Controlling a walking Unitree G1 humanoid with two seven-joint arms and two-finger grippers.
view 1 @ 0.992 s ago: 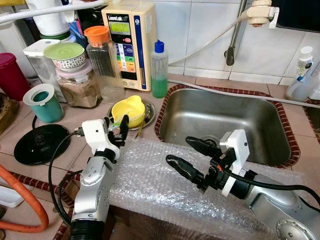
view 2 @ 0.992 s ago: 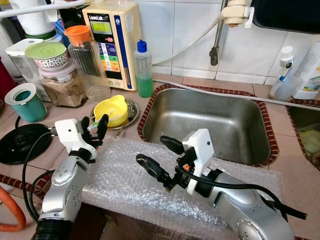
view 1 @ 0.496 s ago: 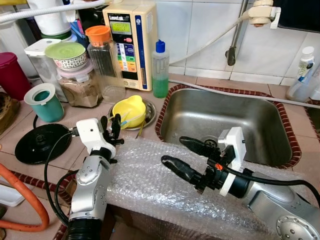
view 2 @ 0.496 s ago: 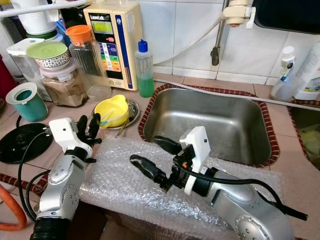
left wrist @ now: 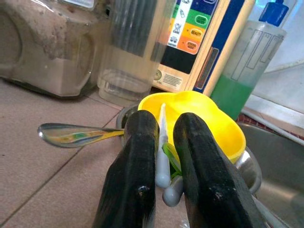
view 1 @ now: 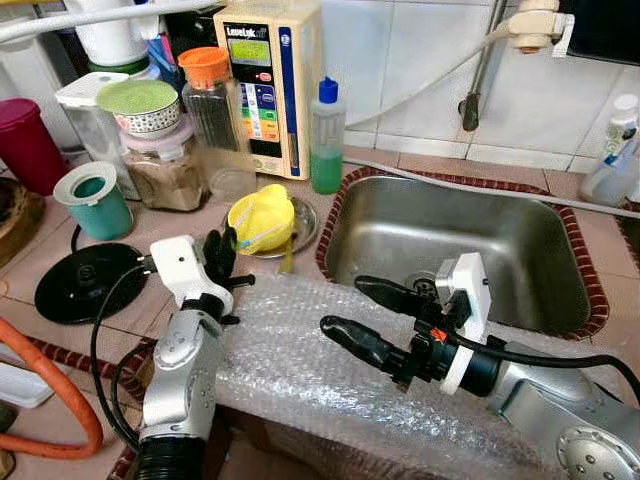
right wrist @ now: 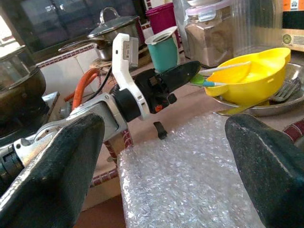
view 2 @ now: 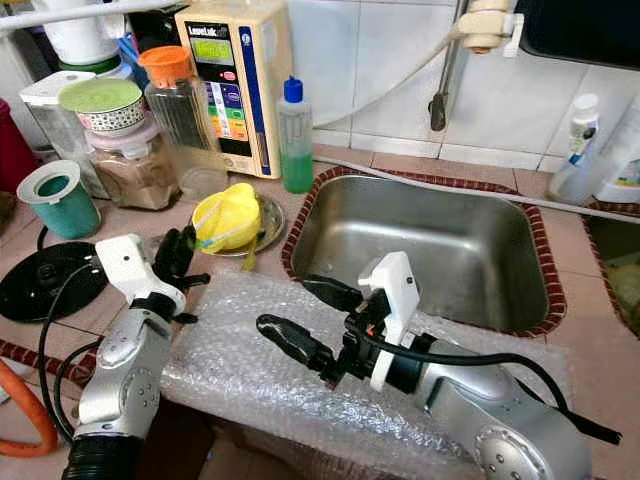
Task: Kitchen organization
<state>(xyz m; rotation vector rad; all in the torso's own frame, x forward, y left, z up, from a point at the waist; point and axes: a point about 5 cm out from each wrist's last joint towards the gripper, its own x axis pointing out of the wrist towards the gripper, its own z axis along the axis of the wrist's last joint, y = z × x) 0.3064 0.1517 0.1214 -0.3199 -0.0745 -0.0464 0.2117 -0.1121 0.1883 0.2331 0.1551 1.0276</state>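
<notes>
Yellow plastic bowl (view 1: pixel 261 217) tipped on a steel plate (view 1: pixel 300 222) beside the sink (view 1: pixel 560 270), thin utensils inside. Left gripper (left wrist: pixel 164 142) at the handles, fingers nearly together around a white plastic handle (left wrist: pixel 162 156), firm grip not confirmable. Right gripper (view 1: pixel 370 315) spread wide, empty, over bubble wrap (view 1: pixel 300 370). Probably light, stiff, slick; best pinched mid-handle, gently, or bowl likely to skid.

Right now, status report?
Left gripper shut on white utensil handle at yellow bowl. Right gripper open over bubble wrap. Spoon beside bowl.
</notes>
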